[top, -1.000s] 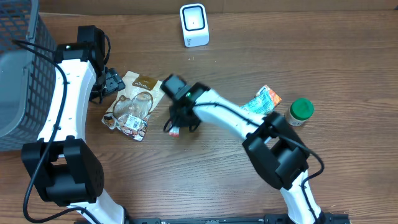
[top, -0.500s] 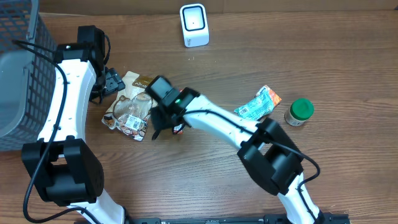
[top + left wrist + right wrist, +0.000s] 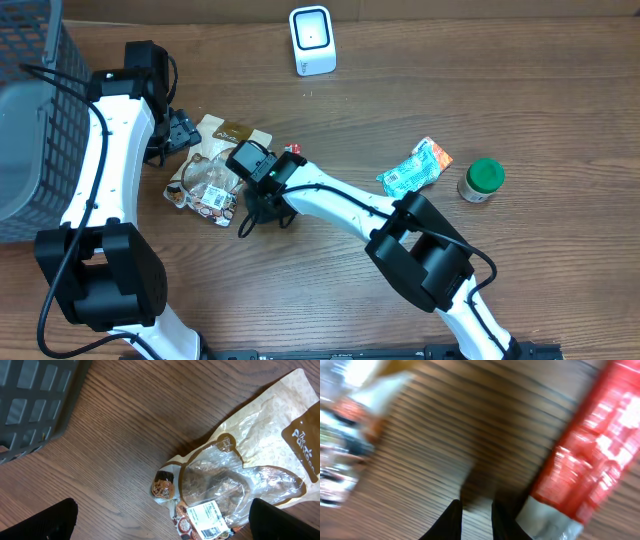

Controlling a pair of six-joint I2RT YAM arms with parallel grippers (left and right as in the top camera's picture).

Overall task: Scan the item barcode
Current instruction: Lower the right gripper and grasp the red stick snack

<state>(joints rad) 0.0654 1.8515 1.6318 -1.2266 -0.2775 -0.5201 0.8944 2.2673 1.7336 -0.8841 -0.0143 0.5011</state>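
The white barcode scanner stands at the back of the table. A red packet with a white end lies on the wood just right of my right gripper; overhead only a red tip shows beside the arm. The right gripper's jaws stand a narrow gap apart with only wood between them. My left gripper hangs wide open over the lower edge of a clear-and-tan snack bag, whose barcode label faces up. Overhead, the left gripper is at that bag's top left corner.
A grey plastic basket fills the left edge, its rim close to the left gripper. A teal packet and a green-lidded jar lie to the right.
The right arm swung left toward the snack bag. The red packet was at its fingertips before and now lies beside the gripper. The left arm has stayed still.
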